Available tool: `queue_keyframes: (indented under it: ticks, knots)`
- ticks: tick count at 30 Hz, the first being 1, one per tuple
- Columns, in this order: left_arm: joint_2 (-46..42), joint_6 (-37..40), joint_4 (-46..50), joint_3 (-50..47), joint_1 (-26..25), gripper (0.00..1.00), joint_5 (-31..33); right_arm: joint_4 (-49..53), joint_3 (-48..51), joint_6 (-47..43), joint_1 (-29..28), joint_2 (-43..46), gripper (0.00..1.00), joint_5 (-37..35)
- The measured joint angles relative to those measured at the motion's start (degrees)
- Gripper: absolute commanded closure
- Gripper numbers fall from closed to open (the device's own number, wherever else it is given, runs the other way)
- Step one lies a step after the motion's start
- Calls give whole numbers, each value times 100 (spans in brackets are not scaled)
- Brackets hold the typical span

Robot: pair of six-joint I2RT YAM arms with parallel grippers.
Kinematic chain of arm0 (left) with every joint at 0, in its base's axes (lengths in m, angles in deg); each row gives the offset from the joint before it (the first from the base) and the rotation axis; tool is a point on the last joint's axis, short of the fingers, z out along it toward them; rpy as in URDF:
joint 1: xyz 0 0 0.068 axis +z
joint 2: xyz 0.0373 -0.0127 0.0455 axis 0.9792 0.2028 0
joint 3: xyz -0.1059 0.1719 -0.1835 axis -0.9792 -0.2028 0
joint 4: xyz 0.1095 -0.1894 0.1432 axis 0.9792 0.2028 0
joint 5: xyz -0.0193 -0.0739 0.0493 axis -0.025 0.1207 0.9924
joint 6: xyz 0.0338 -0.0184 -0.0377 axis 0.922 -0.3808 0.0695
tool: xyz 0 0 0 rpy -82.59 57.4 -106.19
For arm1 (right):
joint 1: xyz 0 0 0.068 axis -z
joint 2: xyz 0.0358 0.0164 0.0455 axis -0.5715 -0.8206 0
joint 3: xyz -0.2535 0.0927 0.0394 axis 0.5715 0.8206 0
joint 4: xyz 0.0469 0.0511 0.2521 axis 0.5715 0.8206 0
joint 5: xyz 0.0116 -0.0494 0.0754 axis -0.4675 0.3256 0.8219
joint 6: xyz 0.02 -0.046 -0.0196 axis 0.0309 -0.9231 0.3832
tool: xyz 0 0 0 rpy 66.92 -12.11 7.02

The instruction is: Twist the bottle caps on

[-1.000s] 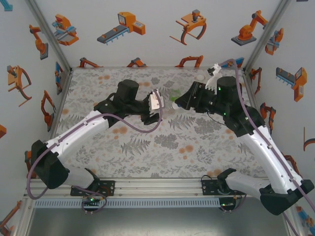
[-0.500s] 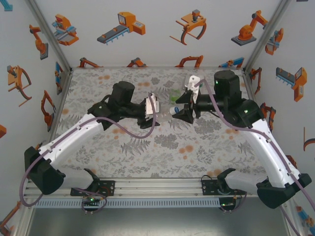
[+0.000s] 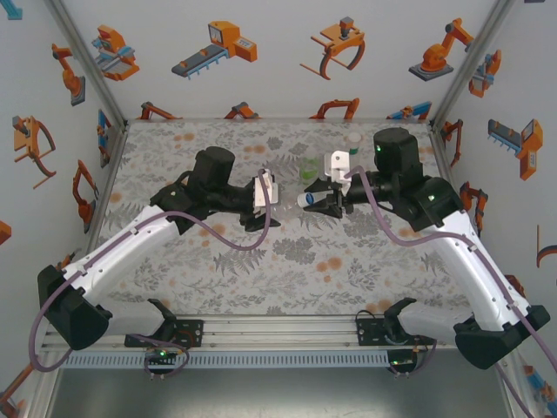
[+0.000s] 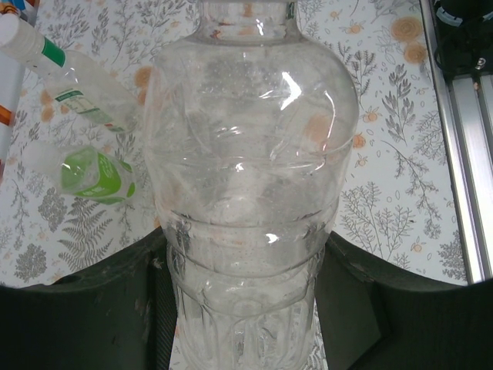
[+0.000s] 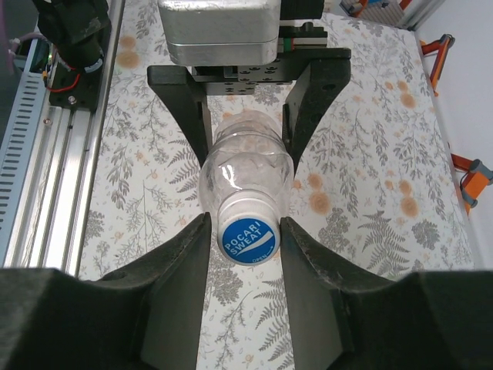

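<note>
The right gripper (image 5: 245,225) has swung round level and slid in toward the neck, and the left arm has drawn back a touch! Now the left gripper (image 4: 245,250) is clamped on the clear bottle (image 4: 246,154), held on its side over the table (image 3: 287,279). The blue cap (image 5: 248,241) sits on the bottle's mouth, with the right fingers (image 5: 192,262) tight on either side. Pinching or just shy of it, I cannot tell. Down on the table lie the green bottle (image 4: 96,176) and the slim bottle (image 4: 85,96), just beside each other.
</note>
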Motion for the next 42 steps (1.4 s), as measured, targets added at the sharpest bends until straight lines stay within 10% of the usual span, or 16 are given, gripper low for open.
queue_keyframes:
  ticks: [9,15,23,35,42]
  knots:
    - [0,35,7,0,-4,100,0,-28,0,-59,-4,0,100,2]
    - [-4,-2,-7,-20,4,100,101,-407,151,756,-26,11,100,-208]
    - [20,-103,-173,-195,7,100,610,-1884,1252,4533,-76,439,100,-1683]
    - [385,-273,-815,-195,-31,100,979,-839,1134,10076,-114,424,100,-3790]
    - [404,-273,-916,-195,-31,52,1045,-697,1139,10771,-114,402,100,-4094]
